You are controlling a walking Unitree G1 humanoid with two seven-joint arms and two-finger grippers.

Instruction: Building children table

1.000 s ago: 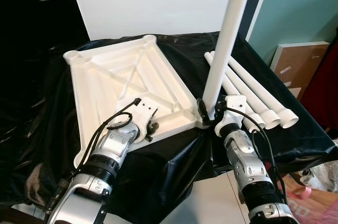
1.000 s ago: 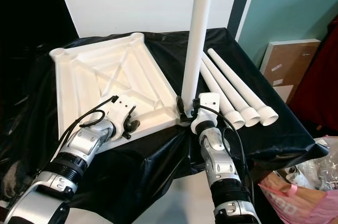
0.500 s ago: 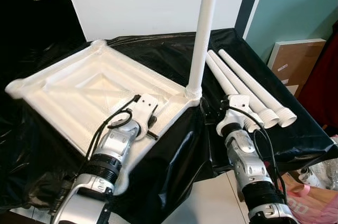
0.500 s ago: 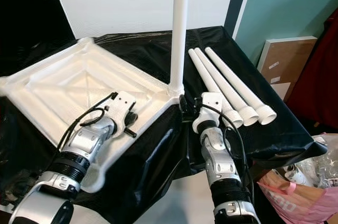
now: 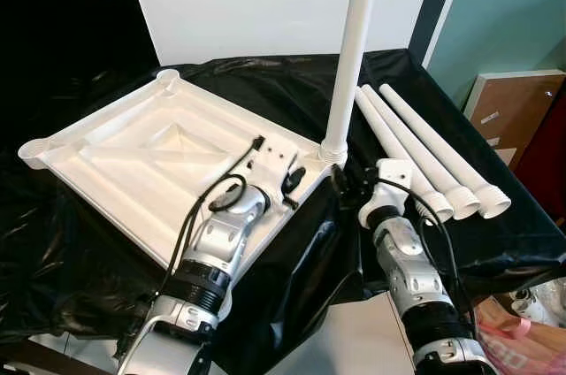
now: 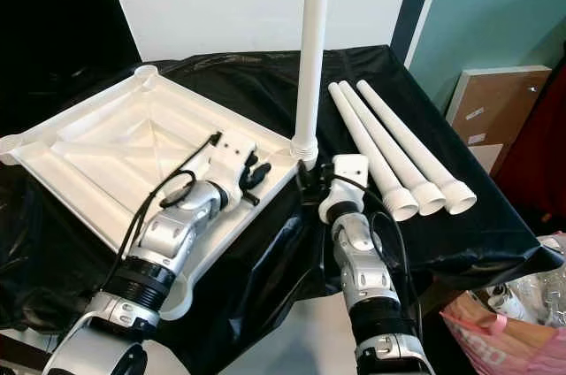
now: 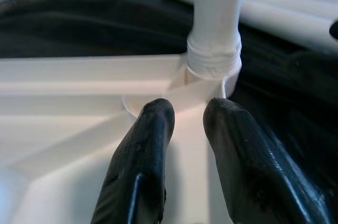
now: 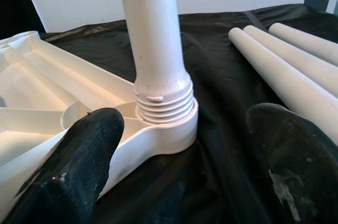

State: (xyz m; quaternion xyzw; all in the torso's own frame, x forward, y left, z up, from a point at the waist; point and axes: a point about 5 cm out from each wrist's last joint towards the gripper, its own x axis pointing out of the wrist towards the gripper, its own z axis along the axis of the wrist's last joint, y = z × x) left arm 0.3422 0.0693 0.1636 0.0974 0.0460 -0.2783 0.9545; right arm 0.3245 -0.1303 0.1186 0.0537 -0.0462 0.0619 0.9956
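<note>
Standing upright, a white leg (image 5: 354, 48) sits screwed into the upturned tabletop's (image 5: 133, 163) corner. Left gripper (image 5: 290, 182) hovers over that tabletop, fingers (image 7: 142, 155) nearly closed, grasping nothing. Right gripper (image 8: 174, 155) fingers are spread wide beside the leg's threaded base.

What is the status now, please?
Both pincers open, left and right near the corner socket. Upright leg part-threaded into tabletop. Three legs lie beside.

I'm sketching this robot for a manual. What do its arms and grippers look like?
Both arms are silver metallic segments with black ribbed joint rings. Each ends in a white wrist block, and loose black cables loop along the forearms. The left gripper and right gripper each have two long, glossy black, rounded fingers; the right's show pale scuffs in its wrist view.
</note>
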